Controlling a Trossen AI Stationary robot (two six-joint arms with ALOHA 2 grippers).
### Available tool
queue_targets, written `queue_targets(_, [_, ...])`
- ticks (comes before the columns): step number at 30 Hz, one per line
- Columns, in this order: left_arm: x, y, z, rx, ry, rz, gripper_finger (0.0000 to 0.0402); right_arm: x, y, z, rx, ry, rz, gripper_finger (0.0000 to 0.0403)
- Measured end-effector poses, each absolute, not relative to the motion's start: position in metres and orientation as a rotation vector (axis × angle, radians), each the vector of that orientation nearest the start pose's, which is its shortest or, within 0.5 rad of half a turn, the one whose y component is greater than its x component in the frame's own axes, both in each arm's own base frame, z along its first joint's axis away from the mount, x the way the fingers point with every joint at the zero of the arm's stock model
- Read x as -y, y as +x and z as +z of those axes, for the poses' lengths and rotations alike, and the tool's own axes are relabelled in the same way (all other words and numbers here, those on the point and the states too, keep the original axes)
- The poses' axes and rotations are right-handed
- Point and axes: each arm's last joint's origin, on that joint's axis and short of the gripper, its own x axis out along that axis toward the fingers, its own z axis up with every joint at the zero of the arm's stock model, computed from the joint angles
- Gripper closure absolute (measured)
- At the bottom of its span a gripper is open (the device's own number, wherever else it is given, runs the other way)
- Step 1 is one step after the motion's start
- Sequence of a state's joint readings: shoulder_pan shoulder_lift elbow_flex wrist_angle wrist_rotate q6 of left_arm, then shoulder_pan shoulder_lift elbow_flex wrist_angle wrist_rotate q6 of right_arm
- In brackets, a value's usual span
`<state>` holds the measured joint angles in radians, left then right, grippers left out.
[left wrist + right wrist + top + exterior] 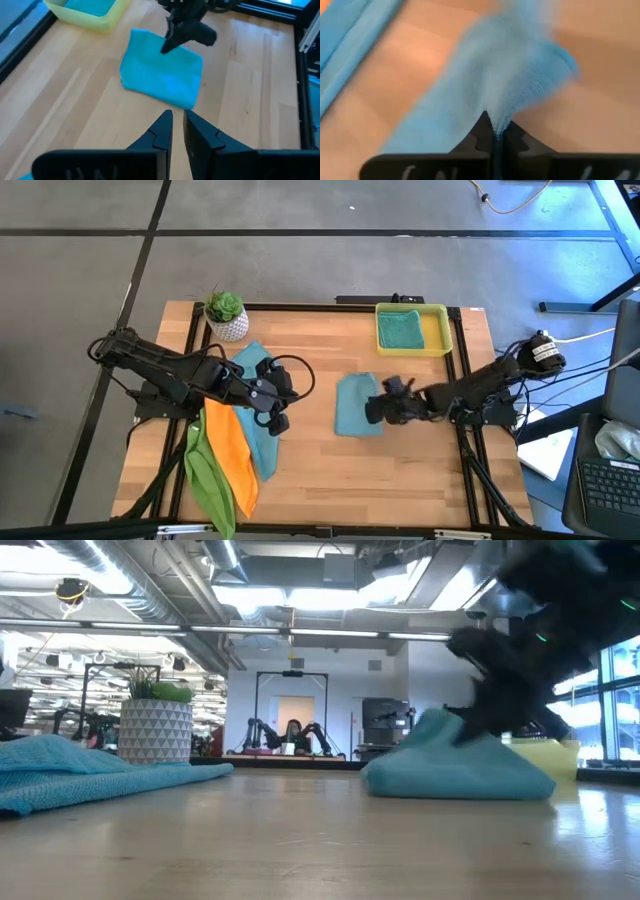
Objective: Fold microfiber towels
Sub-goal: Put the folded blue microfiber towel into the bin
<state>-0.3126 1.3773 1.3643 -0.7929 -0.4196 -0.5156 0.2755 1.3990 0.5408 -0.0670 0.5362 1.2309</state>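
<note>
Right gripper (495, 131) you've got clamped shut on folded teal towel (355, 404) mid-table; left gripper (177, 125) nearly closed, empty, above the pile.

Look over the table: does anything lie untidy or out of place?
Yes. The lime green towel and orange towel lie crumpled at the table's left front, the green one hanging over the edge. The folded teal towel looks neat.

my right hand (372, 411) black on teal towel (352, 406), orange towel (232, 452), lime green towel (208, 478), yellow tray (445, 330), white triangle-patterned pot (230, 327), light wood worktop (400, 470)
</note>
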Motion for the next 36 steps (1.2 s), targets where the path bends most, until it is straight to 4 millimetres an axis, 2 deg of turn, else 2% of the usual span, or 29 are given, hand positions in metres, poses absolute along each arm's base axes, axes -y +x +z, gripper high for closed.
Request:
queue_targets(3, [0.075,0.27,0.352,-0.697,-0.197,0.297,0.0365,-0.035,0.254,0.172,-0.656,0.613,-0.592,0.0397])
queue_targets(8, [0.074,0.27,0.352,-0.694,-0.194,0.303,0.0365,0.012,0.272,0.211,-0.812,0.393,-0.557,0.0399])
queue_targets(12, [0.074,0.27,0.352,-0.691,-0.19,0.31,0.0365,0.055,0.271,0.233,-0.873,0.345,-0.593,0.0399])
queue_targets(18, [0.076,0.27,0.352,-0.69,-0.186,0.306,0.0365,0.112,0.258,0.257,-0.906,0.3,-0.654,0.0398])
queue_targets(25, [0.082,0.268,0.352,-0.686,-0.174,0.297,0.0365,0.16,0.232,0.263,-0.927,0.286,-0.749,0.0396])
queue_targets(36, [0.082,0.268,0.352,-0.685,-0.18,0.299,0.0365,0.211,0.182,0.249,-0.994,0.445,-0.957,0.0395])
